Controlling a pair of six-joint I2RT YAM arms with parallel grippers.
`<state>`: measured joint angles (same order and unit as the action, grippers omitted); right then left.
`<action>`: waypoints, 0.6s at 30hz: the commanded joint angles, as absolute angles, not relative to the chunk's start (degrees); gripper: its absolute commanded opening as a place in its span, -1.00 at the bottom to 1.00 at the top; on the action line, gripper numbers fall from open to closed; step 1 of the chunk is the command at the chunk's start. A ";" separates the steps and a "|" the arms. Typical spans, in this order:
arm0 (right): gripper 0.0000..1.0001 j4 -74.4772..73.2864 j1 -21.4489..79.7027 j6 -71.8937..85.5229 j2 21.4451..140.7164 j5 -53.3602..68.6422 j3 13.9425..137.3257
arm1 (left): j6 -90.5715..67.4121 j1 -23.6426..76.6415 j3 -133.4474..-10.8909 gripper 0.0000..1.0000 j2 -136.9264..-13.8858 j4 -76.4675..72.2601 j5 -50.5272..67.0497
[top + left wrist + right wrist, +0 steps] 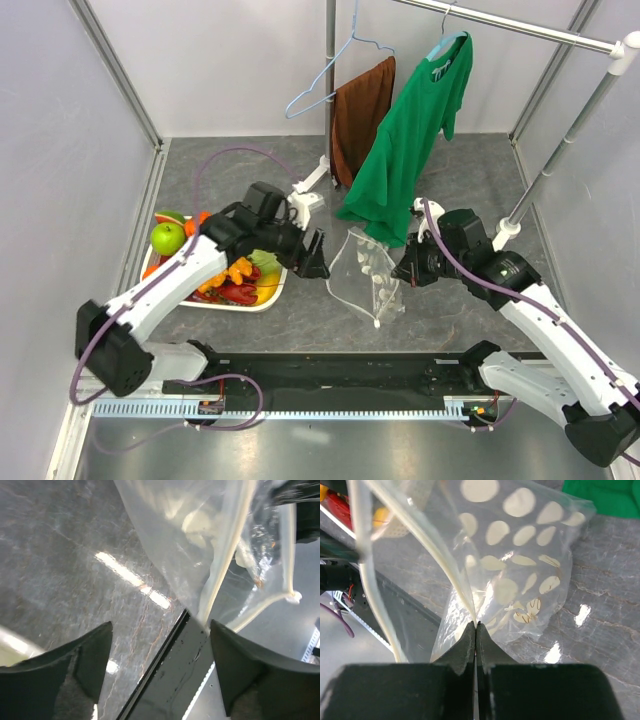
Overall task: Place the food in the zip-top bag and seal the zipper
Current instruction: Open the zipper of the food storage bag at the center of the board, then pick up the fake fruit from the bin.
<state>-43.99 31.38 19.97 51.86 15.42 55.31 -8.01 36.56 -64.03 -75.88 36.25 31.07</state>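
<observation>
The right end effector is clamped shut on the mouth edge of the bag, right of center in the top view. Its wrist view shows the jaws pressed together on the plastic where the zipper runs down into them. The left end effector sits just left of the bag with its jaws wide apart (nothing pinched). In its own view the zipper ends close beside one finger. The toy food lies in the white basket at middle left of the bench, none of it in the bag. A green T-shirt hangs at upper right.
</observation>
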 commanded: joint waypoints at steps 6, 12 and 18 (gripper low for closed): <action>-1.00 -37.53 31.20 23.82 49.84 16.44 52.38 | 10.53 30.68 -69.25 0.99 -52.58 48.50 18.95; -1.00 -37.36 31.20 24.17 50.45 16.61 52.29 | 16.96 26.20 -73.91 0.95 -46.32 66.52 1.18; -1.00 -36.74 31.20 24.08 51.41 16.79 52.38 | 15.30 18.21 -72.43 0.93 -43.59 71.81 -9.64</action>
